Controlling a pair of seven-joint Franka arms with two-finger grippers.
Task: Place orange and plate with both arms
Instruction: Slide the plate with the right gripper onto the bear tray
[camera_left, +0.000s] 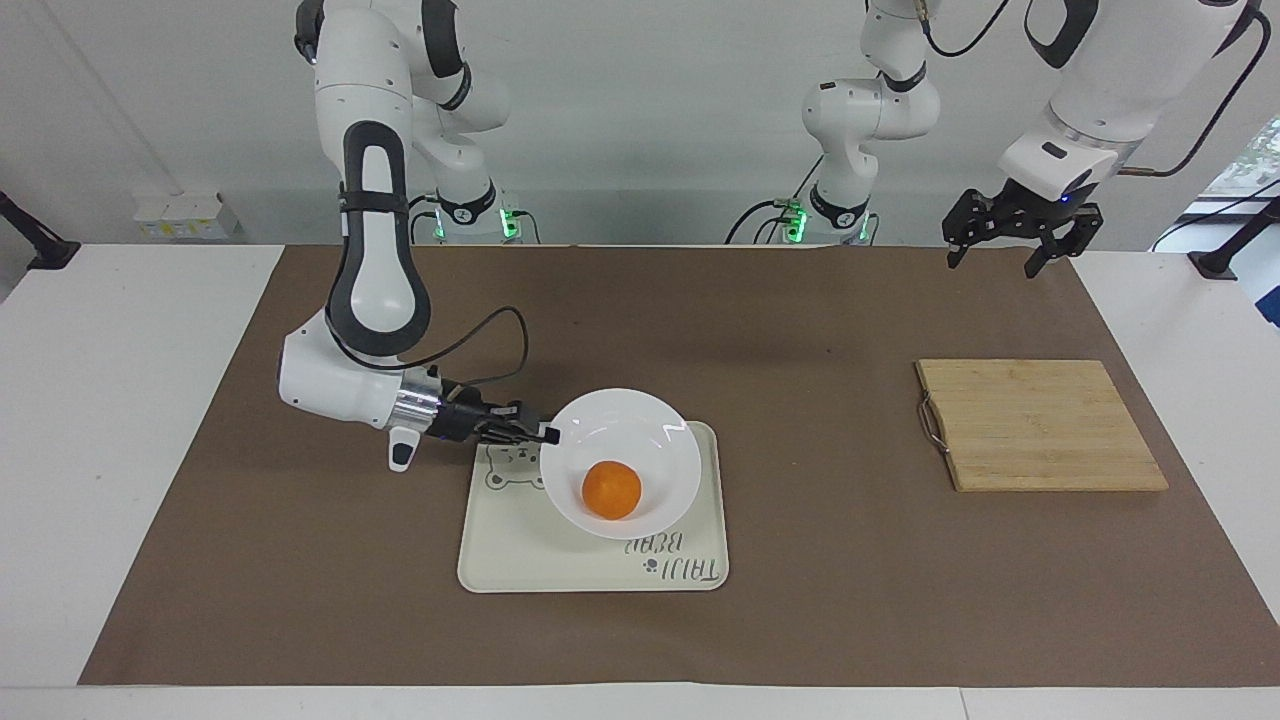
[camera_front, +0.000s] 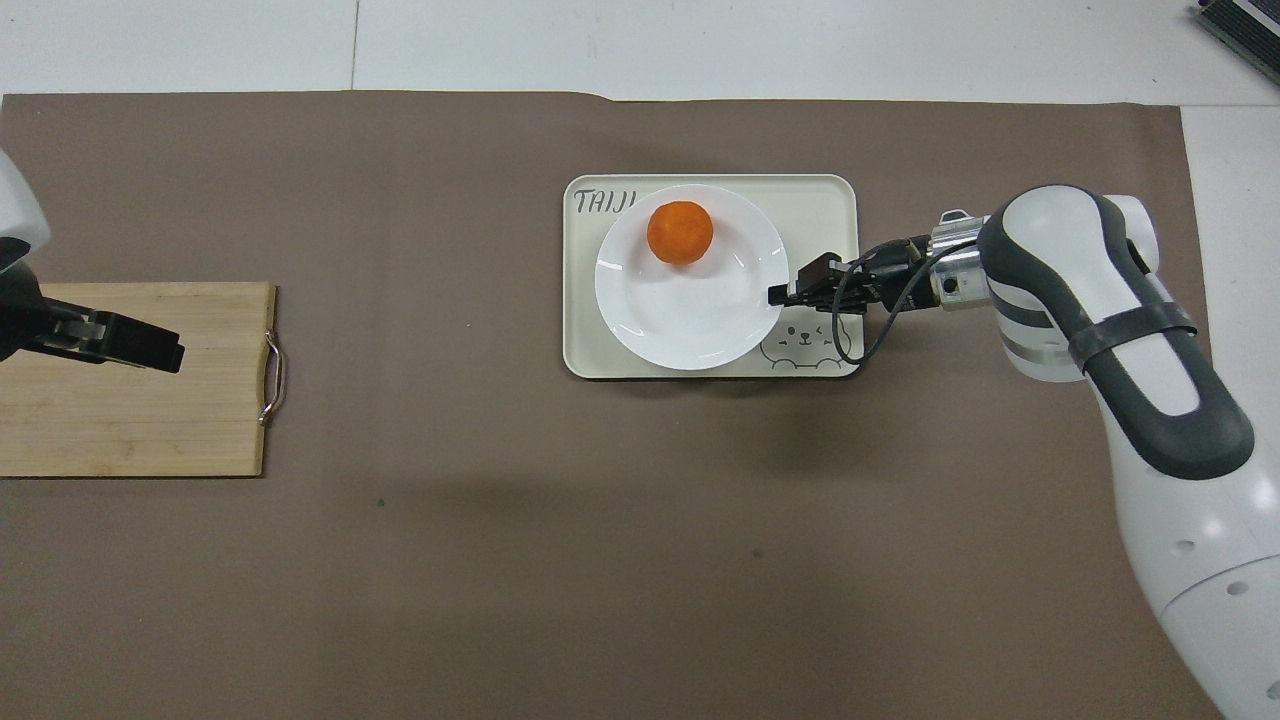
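Note:
The white plate (camera_left: 640, 420) (camera_front: 690, 320) is low over the cream bear tray (camera_left: 540, 560) (camera_front: 830, 210). It tilts, with its edge nearer the robots higher. I cannot tell whether it touches the tray. The orange (camera_left: 611, 490) (camera_front: 680, 232) lies in the plate, toward its lower rim. My right gripper (camera_left: 548, 434) (camera_front: 778, 295) is shut on the plate's rim at the side toward the right arm's end of the table. High in the air, my left gripper (camera_left: 990, 265) (camera_front: 160, 355) waits open and holds nothing. It hangs by the wooden cutting board (camera_left: 1040, 425) (camera_front: 140, 420).
A brown mat (camera_left: 800, 320) covers most of the white table. The cutting board, with a metal handle, lies at the left arm's end. The tray has a bear drawing and lettering on it.

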